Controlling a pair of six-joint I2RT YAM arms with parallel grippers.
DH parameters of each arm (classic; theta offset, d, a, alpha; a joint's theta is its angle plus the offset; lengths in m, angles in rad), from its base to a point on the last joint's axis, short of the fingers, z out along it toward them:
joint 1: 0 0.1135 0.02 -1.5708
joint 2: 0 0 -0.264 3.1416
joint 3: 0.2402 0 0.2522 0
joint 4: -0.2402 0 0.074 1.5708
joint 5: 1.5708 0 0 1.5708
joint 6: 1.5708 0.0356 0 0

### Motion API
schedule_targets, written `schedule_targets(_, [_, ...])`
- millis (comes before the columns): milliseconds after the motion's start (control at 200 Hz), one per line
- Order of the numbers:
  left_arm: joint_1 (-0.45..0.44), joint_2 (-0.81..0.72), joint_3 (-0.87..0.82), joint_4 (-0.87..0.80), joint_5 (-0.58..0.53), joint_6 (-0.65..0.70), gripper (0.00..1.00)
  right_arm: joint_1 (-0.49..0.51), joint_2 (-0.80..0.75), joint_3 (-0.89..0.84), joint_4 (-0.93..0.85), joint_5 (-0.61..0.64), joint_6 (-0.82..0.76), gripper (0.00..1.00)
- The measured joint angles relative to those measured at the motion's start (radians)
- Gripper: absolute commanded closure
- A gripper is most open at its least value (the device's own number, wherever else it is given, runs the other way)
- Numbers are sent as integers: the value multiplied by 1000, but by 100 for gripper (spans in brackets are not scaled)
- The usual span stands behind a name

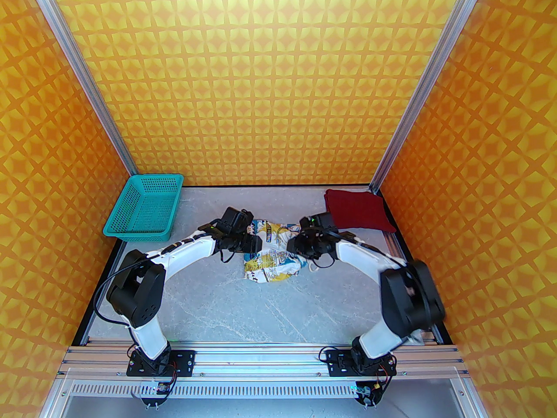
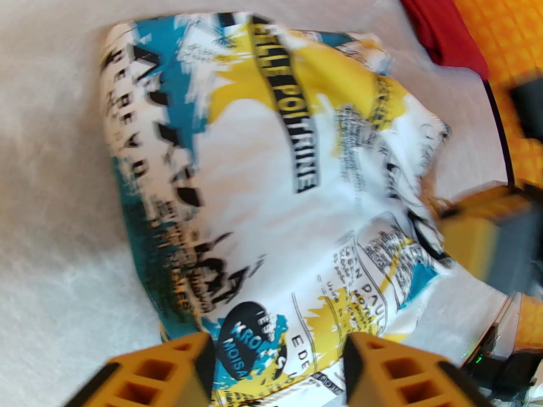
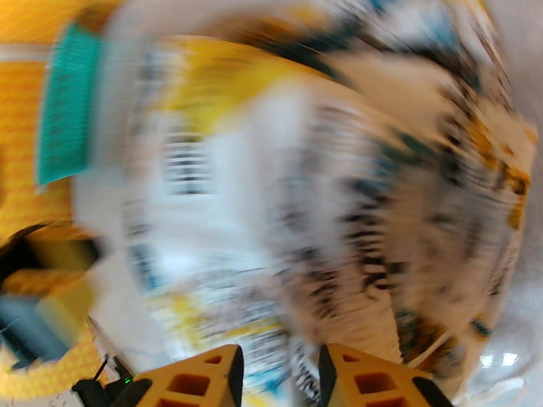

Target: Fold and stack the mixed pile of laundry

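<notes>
The white printed garment (image 1: 270, 257) lies bunched on the grey tabletop (image 1: 226, 303) between both arms. Up close, the garment (image 2: 263, 176) shows blue, yellow and black print. My left gripper (image 1: 256, 244) hangs over its left side. In the left wrist view this gripper (image 2: 278, 346) is open, its orange fingers (image 2: 169, 371) wide apart above the cloth. My right gripper (image 1: 292, 246) is at the garment's right edge. In the blurred right wrist view that gripper (image 3: 282, 354) stands a little open over the garment (image 3: 322, 185). The dark red T-shirt (image 1: 359, 216) lies folded at the back right.
A teal perforated basket (image 1: 143, 207) stands at the back left corner and shows as a teal blur (image 3: 63, 108) in the right wrist view. Orange patterned walls and metal posts close in the table on three sides. The red shirt (image 2: 437, 23) lies beyond the printed garment.
</notes>
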Motion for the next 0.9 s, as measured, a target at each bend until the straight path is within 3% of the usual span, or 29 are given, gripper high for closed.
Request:
schedule_targets(110, [-106, -21, 7, 6, -8, 157, 22, -39, 14, -47, 45, -41, 38, 61])
schedule_targets(195, [-179, -21, 13, 34, -8, 293, 18, -65, -11, -76, 95, -93, 84, 57])
schedule_targets(360, [-241, 16, 14, 106, -51, 544, 11, -142, -170, -95, 115, -166, 146, 49])
schedule_targets(505, [-286, 114, 39, 140, -114, 733, 1, -303, -312, -101, 131, -211, 177, 48])
schedule_targets(660, [-317, 225, 96, 140, -163, 856, 1, -418, -332, -172, 162, -250, 220, 48])
schedule_targets(900, [-330, 331, 167, 153, -226, 955, 0, -428, -331, -206, 161, -291, 237, 49])
